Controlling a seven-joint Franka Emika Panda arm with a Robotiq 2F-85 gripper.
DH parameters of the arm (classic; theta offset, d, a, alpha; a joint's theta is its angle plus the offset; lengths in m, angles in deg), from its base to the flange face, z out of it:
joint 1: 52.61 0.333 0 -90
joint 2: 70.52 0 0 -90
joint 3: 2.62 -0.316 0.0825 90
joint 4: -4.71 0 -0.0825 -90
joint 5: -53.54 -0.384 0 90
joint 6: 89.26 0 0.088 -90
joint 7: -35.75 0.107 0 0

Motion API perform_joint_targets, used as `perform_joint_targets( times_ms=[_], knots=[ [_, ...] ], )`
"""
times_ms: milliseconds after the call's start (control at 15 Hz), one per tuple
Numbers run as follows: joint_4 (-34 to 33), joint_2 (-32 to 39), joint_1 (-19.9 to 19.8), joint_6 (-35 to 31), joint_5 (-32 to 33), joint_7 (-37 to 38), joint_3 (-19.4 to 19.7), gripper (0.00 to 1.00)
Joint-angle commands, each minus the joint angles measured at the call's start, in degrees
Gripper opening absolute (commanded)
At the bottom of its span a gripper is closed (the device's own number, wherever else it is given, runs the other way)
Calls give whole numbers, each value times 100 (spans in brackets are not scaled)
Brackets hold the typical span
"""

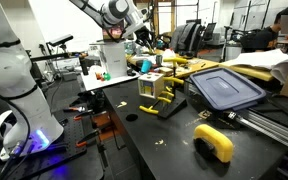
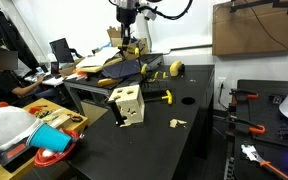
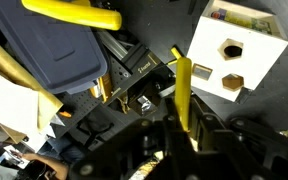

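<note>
- While the jaws are pressed nearly together on a yellow stick [image 3: 184,92], pinching its near end in the wrist view so that it juts out lengthwise between the fingers, the arm [image 1: 112,12] holds it high above the black desk [image 1: 164,140].
- The stick touches nothing but the jaws. The wooden box [image 3: 240,50] lies beyond it and off to one side, clearly apart.
- In both exterior views the wooden box [image 1: 156,88] [image 2: 127,103] stands upright on the desk, well below the jaws.
- The step in hand looks like the carry: the stick is gripped and lifted, but not yet brought to the box.
- The next move would call for coming down towards the box and squaring the stick's end to an opening. A six-sided hole, a round one and a square one show on the facing side. Whether the stick fits any of them cannot be told from here.
- A grey-blue lid [image 3: 54,55] and a yellow bar [image 3: 74,12] lie on the far side from the box, so a descent should keep away from them.
</note>
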Motion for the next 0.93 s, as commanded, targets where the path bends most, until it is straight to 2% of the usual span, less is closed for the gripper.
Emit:
perform_joint_targets(
  times_ms=[0, 400, 800, 867],
  knots=[
    [-176, -64, -18, 505, 396, 243, -7, 4],
    [-362, -45, 24, 1329, 330, -175, -50, 4],
    [-624, -53, 58, 2353, 659, -319, -74, 4],
    [-572, -285, 12, 2486, 630, -540, -17, 4]
  ],
)
